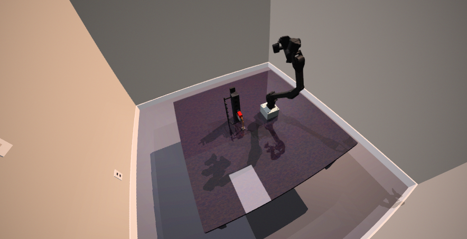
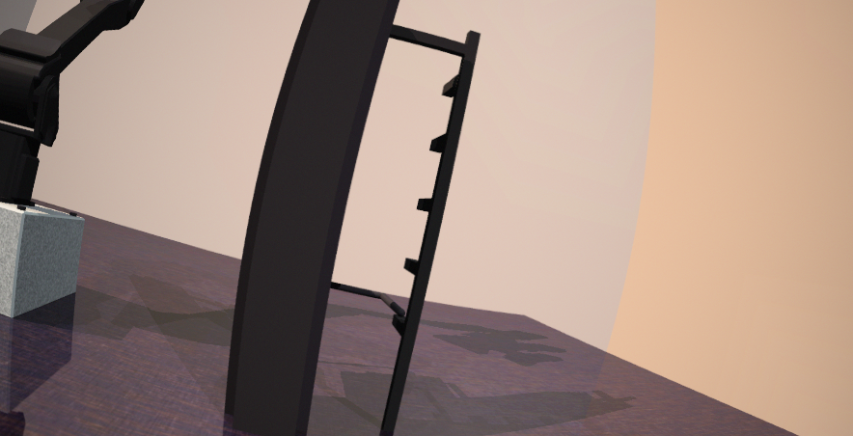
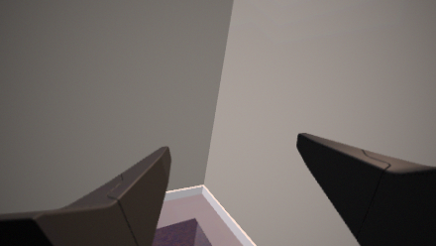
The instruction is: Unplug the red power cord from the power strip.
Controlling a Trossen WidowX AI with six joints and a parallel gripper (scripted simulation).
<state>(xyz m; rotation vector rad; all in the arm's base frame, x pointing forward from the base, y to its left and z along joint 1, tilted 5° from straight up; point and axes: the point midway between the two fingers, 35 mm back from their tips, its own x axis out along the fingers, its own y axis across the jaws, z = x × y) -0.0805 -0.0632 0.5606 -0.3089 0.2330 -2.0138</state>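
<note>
While plug (image 1: 240, 113) in strip (image 1: 234, 106), tool (image 3: 233, 149) wide, high.

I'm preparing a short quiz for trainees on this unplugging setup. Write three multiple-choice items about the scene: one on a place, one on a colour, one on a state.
1. Where is the red plug?
A. on the upright black power strip
B. lying on the purple table top
C. between the gripper's fingers

2. What colour is the robot's base block?
A. red
B. black
C. light grey

3. How is the gripper?
A. shut on the plug
B. open, holding nothing
C. shut on the strip

Answers:
1 A, the red plug sits against the strip's side.
2 C, a pale speckled block.
3 B, its fingers are wide apart, facing bare walls.
</note>
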